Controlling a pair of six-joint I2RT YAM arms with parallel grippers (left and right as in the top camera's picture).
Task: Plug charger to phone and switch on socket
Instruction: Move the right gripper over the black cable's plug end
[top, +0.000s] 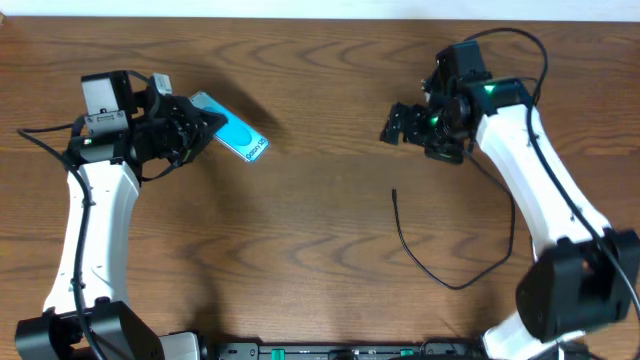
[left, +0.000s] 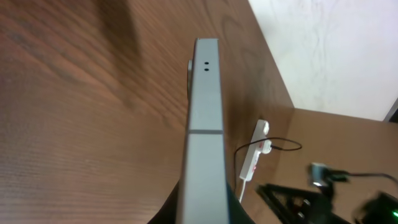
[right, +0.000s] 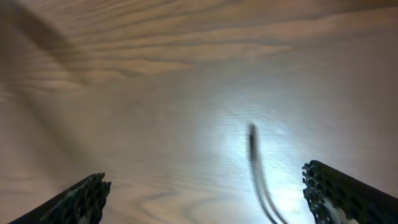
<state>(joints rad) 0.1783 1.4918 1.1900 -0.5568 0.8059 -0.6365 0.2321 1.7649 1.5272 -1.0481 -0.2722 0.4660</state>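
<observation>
My left gripper (top: 205, 126) is shut on the phone (top: 234, 131), a light-blue slab that sticks out to the right above the table. In the left wrist view the phone (left: 205, 118) appears edge-on, a grey edge with two small holes, held between the dark jaws of the left gripper (left: 205, 208). The charger (top: 415, 252) lies loose on the table, its tip (top: 394, 194) pointing up. My right gripper (top: 398, 124) hangs open above that tip, with nothing in it. In the right wrist view the blurred charger tip (right: 252, 135) lies between the wide-open fingers of the right gripper (right: 205, 186). The socket (left: 256, 157) shows only in the left wrist view.
The wooden table (top: 300, 230) ends at a pale wall (left: 336, 50) beyond its far edge. The right arm (top: 535, 170) reaches in from the lower right and the left arm (top: 95, 220) from the lower left. A dark rail (top: 320, 350) runs along the front edge.
</observation>
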